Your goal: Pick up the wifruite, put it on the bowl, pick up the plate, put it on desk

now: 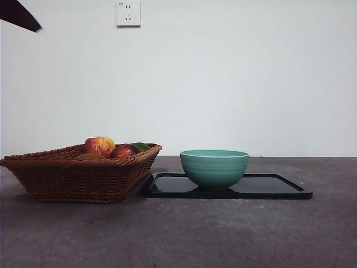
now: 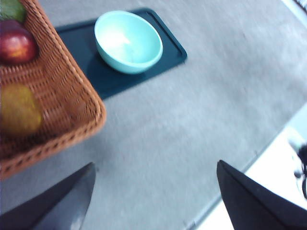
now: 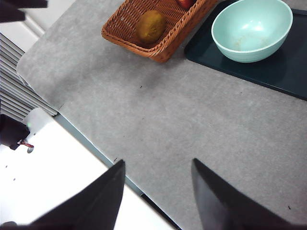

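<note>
The golden-brown wifruite [image 2: 18,110] [image 3: 150,27] lies in a wicker basket [image 1: 78,176]; in the front view only its top [image 1: 89,157] shows over the rim. The teal bowl [image 1: 214,167] [image 2: 128,40] [image 3: 252,28] stands empty on a dark rectangular plate [image 1: 279,188] [image 2: 168,55] [image 3: 288,72] right of the basket. My left gripper [image 2: 156,191] hangs open above the bare desk [image 2: 192,120], off the basket's corner. My right gripper [image 3: 158,187] is open too, high over the desk's edge [image 3: 96,143], well away from basket and bowl. Neither holds anything.
The basket [image 2: 72,105] [image 3: 163,45] also holds a red-and-yellow apple [image 1: 100,146], a dark red fruit [image 1: 124,151] [image 2: 17,43] and a green fruit [image 2: 12,8]. A black arm tip [image 1: 19,15] shows in the top left corner of the front view. A white wall stands behind the desk [image 1: 223,234].
</note>
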Robot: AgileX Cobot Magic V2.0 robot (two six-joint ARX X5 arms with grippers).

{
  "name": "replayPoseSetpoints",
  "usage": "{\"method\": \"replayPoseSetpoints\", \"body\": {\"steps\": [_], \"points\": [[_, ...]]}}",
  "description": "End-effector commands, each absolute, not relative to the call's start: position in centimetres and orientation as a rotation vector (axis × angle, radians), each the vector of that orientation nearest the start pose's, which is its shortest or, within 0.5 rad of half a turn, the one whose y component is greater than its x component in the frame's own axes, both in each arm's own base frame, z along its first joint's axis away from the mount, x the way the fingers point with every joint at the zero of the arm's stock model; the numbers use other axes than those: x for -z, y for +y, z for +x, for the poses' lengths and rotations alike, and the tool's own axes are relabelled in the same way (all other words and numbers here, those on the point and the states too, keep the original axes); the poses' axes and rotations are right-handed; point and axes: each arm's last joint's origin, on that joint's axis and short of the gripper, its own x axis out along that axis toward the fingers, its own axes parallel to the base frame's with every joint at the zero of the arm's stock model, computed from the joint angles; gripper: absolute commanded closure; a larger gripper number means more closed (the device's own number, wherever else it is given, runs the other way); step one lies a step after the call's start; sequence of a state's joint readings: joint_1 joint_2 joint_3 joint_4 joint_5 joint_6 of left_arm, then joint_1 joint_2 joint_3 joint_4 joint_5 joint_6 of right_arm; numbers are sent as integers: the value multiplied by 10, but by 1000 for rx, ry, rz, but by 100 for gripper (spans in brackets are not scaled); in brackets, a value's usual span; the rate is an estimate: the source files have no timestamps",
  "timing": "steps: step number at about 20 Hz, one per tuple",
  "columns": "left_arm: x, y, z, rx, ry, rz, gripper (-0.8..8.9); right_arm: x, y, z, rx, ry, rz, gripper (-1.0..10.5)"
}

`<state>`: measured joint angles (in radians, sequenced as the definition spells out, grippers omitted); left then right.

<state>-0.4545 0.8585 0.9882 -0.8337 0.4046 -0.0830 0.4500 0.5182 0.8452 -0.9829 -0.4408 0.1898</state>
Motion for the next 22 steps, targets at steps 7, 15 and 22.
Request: {"method": "replayPoseSetpoints", "body": {"steps": [7,15,22], "points": [[-341,-74,123,826,725,-10,411,-315,45,65,-791,745,174,726],[-341,-74,123,827,724,-10,411,-316,46,69,-702,754,235,723],[-341,-74,123,833,710,4,411,-342,69,126,-553,713,263,651]]}}
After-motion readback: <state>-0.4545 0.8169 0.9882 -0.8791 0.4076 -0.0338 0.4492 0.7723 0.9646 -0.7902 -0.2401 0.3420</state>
